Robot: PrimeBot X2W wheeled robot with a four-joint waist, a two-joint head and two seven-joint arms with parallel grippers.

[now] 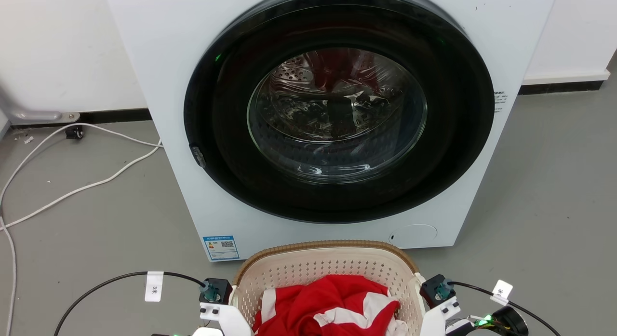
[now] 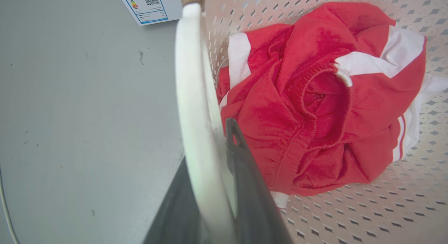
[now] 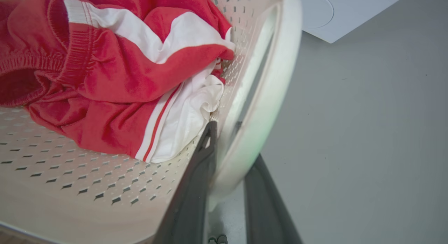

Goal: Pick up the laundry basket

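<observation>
The laundry basket (image 1: 328, 247) stands just in front of the washer (image 1: 159, 133), below its round door, with red and white clothes (image 1: 332, 302) heaped inside. The left gripper (image 2: 210, 146) is clamped on the basket's left handle (image 2: 192, 97), one finger inside the basket wall and one outside. The right gripper (image 3: 234, 142) grips the right handle (image 3: 276, 79) the same way.

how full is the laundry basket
Partly full: crumpled red-and-white clothing lies in the laundry basket, with bare perforated floor and wall showing around it.
</observation>
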